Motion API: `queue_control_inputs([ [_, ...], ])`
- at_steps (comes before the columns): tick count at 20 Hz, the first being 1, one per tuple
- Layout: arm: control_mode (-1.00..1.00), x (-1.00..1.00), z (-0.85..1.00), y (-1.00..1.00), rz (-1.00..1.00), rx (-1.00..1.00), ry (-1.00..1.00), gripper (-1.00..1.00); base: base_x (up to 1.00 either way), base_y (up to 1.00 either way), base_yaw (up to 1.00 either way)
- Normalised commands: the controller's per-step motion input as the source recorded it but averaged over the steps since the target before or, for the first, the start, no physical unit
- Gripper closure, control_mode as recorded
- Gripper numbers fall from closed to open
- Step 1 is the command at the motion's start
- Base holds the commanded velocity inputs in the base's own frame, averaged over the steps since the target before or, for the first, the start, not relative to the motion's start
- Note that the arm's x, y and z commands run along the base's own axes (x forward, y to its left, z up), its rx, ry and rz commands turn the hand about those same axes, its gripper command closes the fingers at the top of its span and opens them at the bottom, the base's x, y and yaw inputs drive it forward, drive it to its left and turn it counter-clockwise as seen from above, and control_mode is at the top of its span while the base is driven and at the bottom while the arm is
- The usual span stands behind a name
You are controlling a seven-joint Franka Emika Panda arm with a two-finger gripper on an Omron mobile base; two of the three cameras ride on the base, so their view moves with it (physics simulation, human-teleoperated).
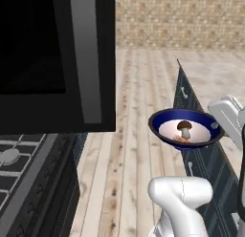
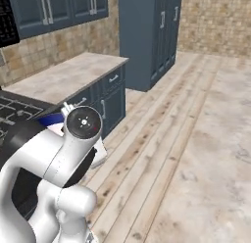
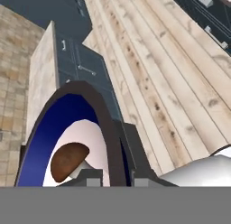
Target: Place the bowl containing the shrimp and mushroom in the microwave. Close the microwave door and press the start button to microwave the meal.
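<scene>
The dark blue bowl (image 1: 165,125) hangs in the air above the wooden floor, to the right of and lower than the microwave (image 1: 57,102). Its white inside holds the brown-capped mushroom (image 1: 184,128) and the orange shrimp (image 1: 181,140). My gripper (image 1: 216,130) is shut on the bowl's right rim. In the hand view the bowl (image 3: 54,128) rim runs between my gripper's (image 3: 116,177) two fingertips, with the mushroom (image 3: 67,160) close beside them. A slice of the bowl's (image 2: 50,120) blue rim shows behind my arm. The microwave's front is black with a grey vertical strip; I cannot tell how its door stands.
A black stove (image 1: 21,157) lies below the microwave at lower left. Blue base cabinets (image 1: 191,104) stand behind the bowl. A stone counter (image 2: 68,75) over blue drawers and a tall blue cabinet (image 2: 147,36) line the wall. Wooden floor (image 2: 186,139) stretches to the right.
</scene>
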Motion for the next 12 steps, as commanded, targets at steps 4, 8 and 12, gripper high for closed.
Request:
queue_control_inputs([
  [4, 1.0, 0.0, 0.0, 0.0, 0.0, 0.0, 0.0, 1.0, 0.81, 0.0, -0.01],
  [8, 1.0, 0.0, 0.0, 0.0, 0.0, 0.0, 0.0, 1.0, 0.81, 0.0, 0.28],
  [12, 1.0, 0.0, 0.0, 0.0, 0.0, 0.0, 0.0, 1.0, 0.62, 0.0, 0.64],
])
